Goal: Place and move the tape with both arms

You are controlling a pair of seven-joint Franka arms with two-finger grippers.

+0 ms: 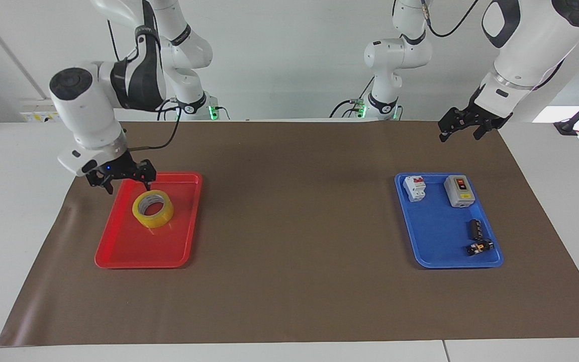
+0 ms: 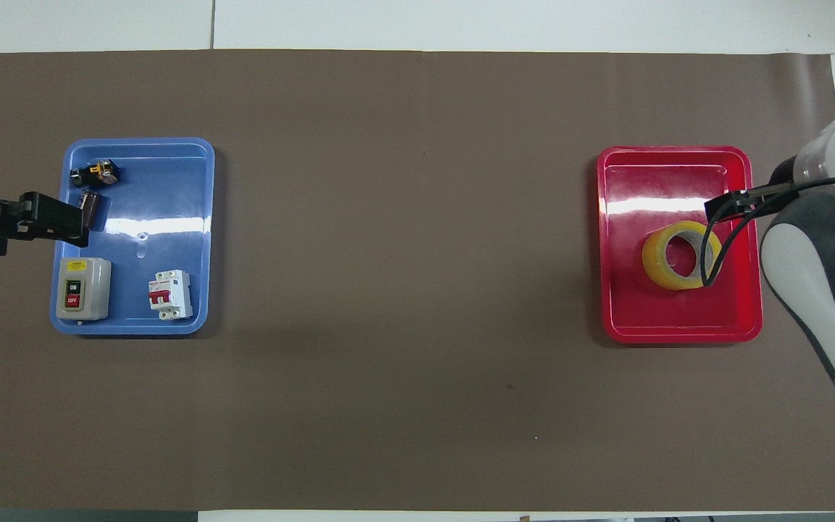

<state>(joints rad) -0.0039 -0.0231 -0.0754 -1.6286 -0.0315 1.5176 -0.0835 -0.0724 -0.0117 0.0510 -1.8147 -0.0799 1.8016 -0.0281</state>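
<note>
The tape (image 1: pixel 153 208) is seen lying flat in the red tray (image 1: pixel 123 251), in the half of the tray nearer the robots. The right gripper (image 1: pixel 121 178) hangs above the tray's right rim, clear of the roll, fingers apart and nothing held. The left gripper (image 1: pixel 463 125) waits in the air at the blue tray (image 1: pixel 435 254) end, well apart from the red tray, fingers apart, empty. Step judged: placing into the red tray is done, release complete. The next move is judged to need the right arm cleared upward; any further transfer of the roll would need a fresh grasp.
</note>
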